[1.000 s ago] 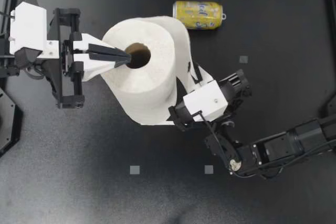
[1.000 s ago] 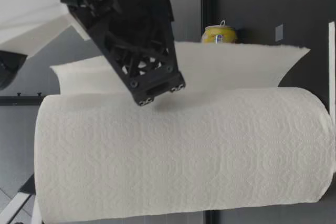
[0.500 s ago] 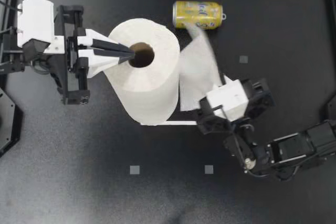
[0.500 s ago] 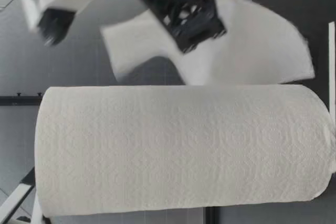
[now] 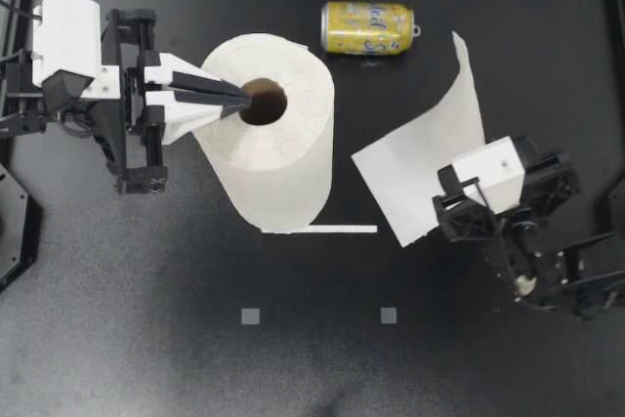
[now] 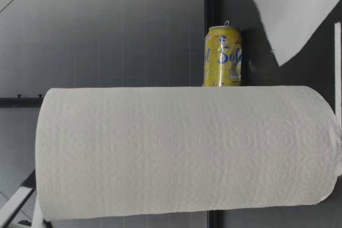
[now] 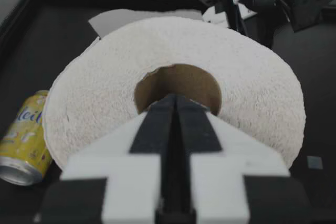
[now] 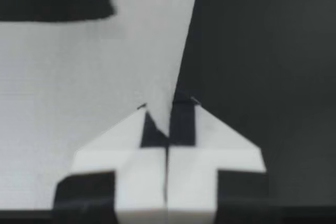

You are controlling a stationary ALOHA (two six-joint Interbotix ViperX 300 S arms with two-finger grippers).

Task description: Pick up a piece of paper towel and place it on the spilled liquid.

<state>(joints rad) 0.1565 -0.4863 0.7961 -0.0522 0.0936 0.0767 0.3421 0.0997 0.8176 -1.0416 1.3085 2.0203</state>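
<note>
**Q:** Progress?

**A:** My right gripper (image 5: 447, 220) is pinched on a torn-off sheet (image 5: 425, 163), up off the tabletop (image 5: 146, 319), apart from the roll (image 5: 278, 168). Left gripper (image 5: 229, 102) is closed, tips in the roll's core (image 5: 264, 103). Placing's left; can't spot the spill.

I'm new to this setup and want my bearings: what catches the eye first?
A big paper towel roll stands upright left of the table's middle, my left gripper shut, tips in its cardboard core. My right gripper is shut on a loose sheet clear of the roll; a yellow can lies on its side near the table's edge.
</note>
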